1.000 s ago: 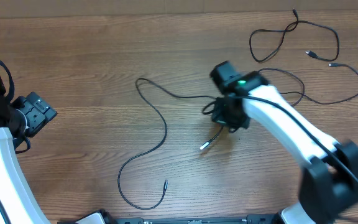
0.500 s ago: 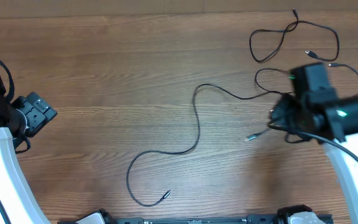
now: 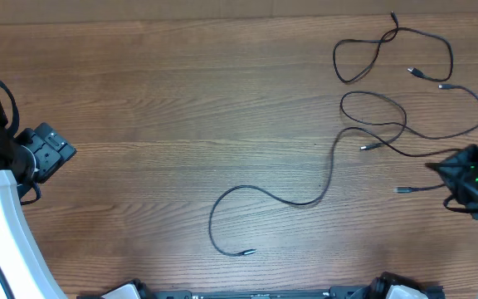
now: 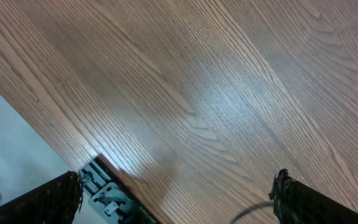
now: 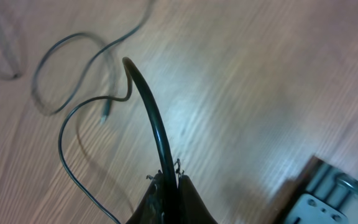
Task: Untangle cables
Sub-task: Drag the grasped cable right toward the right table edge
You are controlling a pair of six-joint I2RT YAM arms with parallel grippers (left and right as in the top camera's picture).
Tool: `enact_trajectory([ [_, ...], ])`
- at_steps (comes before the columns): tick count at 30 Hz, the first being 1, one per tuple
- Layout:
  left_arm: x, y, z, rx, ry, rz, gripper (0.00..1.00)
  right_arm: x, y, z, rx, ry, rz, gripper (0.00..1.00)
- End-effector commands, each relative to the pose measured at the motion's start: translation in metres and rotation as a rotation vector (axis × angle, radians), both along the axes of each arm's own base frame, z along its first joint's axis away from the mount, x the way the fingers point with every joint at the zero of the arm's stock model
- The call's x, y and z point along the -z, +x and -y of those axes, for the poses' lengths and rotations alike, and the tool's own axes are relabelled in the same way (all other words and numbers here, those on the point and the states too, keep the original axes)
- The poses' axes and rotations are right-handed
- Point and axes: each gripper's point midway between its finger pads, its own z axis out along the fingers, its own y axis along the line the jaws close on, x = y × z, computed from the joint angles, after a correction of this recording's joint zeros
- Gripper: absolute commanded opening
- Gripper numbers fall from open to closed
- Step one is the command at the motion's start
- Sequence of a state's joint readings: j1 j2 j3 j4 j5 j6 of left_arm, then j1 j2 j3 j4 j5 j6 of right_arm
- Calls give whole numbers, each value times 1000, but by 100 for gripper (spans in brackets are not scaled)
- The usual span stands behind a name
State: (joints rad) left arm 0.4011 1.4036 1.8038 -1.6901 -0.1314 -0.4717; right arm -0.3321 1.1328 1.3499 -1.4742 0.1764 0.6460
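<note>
Several thin black cables point(image 3: 392, 124) lie looped over one another at the back right of the table. One long cable point(image 3: 265, 196) trails from that tangle toward the front middle and ends in a small plug point(image 3: 247, 252). At the table's right edge my right gripper point(image 3: 465, 176) is shut on a cable. That cable's short plug end point(image 3: 402, 190) pokes out to the left. The right wrist view shows the black cord point(image 5: 151, 118) pinched between the closed fingers of the right gripper point(image 5: 168, 182). My left gripper point(image 3: 52, 150) stands open at the far left, away from the cables. Nothing is held between the fingers of the left gripper point(image 4: 176, 194).
The wooden table point(image 3: 156, 100) has its front edge near the bottom, where the arm mounts point(image 3: 123, 291) sit. A metal bracket point(image 4: 107, 199) shows beyond the table edge in the left wrist view. The thick black wire point(image 3: 7, 108) at the left belongs to the left arm.
My right gripper has travelled from the table's middle to the right edge, still shut on the cable. The long cable was dragged rightward and stretched out. The left arm has not moved.
</note>
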Motion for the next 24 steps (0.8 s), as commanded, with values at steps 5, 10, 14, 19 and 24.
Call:
enact_trajectory([
  [5,1,0,-1,-18,-6,0,99,3,-22,45,204,-4,-41,4],
  [10,1,0,-1,-18,-6,0,100,11,-39,73,372,25,-58,4],
  [14,1,0,-1,-18,-6,0,99,18,-46,86,467,62,-66,4],
  [19,1,0,-1,-18,-6,0,100,28,-42,90,475,102,-84,26],
  [24,1,0,-1,-18,-6,0,99,39,-39,89,462,142,-125,43],
])
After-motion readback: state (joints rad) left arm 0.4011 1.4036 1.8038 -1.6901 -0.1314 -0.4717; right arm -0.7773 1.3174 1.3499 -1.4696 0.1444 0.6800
